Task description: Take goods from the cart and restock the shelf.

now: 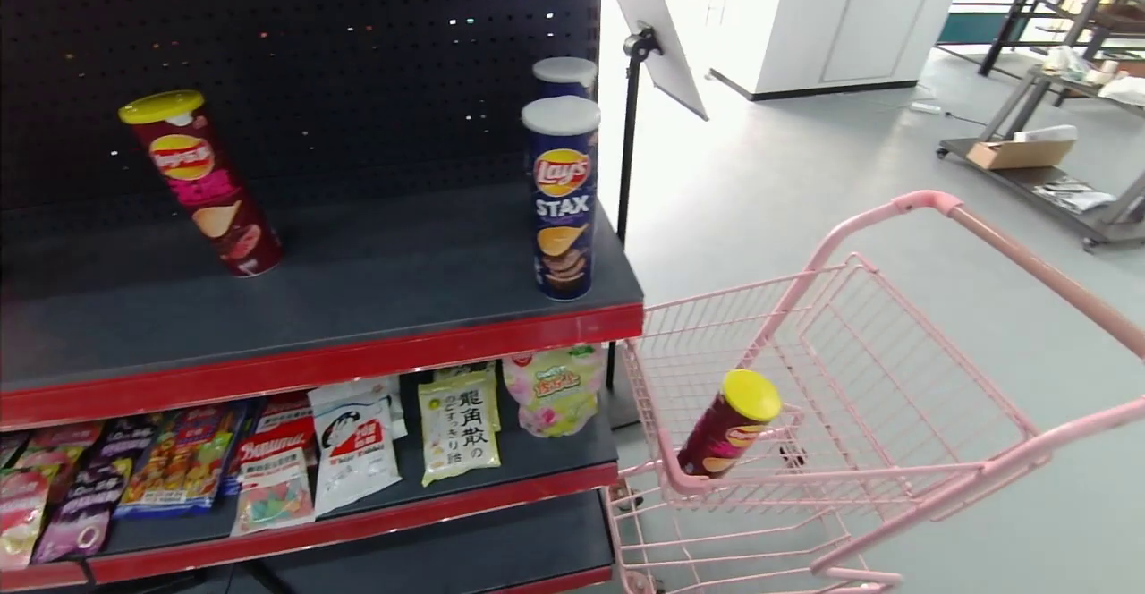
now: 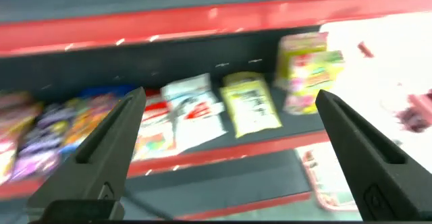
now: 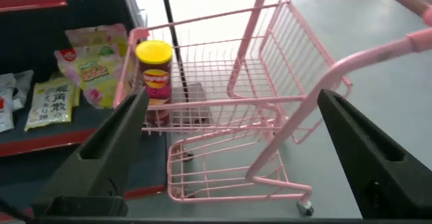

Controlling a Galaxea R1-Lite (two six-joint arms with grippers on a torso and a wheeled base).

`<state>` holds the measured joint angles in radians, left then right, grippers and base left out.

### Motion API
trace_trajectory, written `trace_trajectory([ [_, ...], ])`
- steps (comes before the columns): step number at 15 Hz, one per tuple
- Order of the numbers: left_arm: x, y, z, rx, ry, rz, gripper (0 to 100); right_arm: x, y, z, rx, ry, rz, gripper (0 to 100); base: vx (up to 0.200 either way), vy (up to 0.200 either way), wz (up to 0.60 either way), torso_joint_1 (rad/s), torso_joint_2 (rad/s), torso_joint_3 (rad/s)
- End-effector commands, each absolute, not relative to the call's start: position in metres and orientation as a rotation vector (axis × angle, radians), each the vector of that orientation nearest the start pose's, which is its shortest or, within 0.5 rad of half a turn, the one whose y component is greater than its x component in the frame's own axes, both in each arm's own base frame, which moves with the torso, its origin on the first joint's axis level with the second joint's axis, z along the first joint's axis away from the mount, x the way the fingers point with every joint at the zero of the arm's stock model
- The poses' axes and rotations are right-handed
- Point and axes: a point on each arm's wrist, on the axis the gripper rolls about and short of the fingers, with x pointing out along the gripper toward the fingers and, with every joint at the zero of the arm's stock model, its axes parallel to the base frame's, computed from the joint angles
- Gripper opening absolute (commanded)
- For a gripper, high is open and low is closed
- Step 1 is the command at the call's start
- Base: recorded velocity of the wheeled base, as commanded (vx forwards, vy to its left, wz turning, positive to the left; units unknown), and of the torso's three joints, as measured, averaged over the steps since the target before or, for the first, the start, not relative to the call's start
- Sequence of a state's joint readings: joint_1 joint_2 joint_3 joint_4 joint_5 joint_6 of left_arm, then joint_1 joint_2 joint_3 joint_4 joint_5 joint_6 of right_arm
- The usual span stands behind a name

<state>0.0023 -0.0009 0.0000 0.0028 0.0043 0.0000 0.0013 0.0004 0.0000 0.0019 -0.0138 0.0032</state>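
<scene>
Can: maroon chip can (image 1: 729, 424), yellow lid, leaning in the pink cart's (image 1: 930, 202) left corner, just right of the shelf (image 1: 376, 303).
Done: one maroon can (image 1: 201, 187) and two blue cans (image 1: 561, 209) stand on that shelf's top level.
Remaining: I'd say the cart's can, not yet gripped.
Right gripper (image 3: 233, 96): fingers (image 3: 101, 163) wide, empty; can beyond them, nearer one finger, untouched.
Left gripper (image 2: 229, 96): wide, empty, facing lower-shelf snack bags (image 2: 192, 113).

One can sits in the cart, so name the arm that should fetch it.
Right. The right gripper, open, faces the pink cart and yellow-lidded can; the left gripper faces the snack shelf.
</scene>
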Motion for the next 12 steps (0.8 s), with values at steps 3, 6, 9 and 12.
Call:
trace_trajectory([
  [3,-0.0228,0.0001,0.0752,0.000,0.003,0.006,100,-0.0227,-0.0003,0.0754,0.003,0.003,-0.012,100,0.000,0.000,-0.40,0.002,0.00,0.000],
  [6,-0.0228,0.0001,0.0752,0.000,0.003,0.006,100,-0.0227,-0.0003,0.0754,0.003,0.003,-0.012,100,0.000,0.000,0.00,0.000,0.00,0.000],
  [9,-0.0228,0.0001,0.0752,0.000,0.003,0.006,100,-0.0227,-0.0003,0.0754,0.005,0.003,-0.012,100,0.000,0.000,0.00,-0.033,0.09,0.054],
  [12,-0.0228,0.0001,0.0752,0.000,0.003,0.006,100,-0.0227,-0.0004,0.0754,0.011,0.003,-0.014,100,0.000,0.000,0.00,-0.137,0.36,0.207],
])
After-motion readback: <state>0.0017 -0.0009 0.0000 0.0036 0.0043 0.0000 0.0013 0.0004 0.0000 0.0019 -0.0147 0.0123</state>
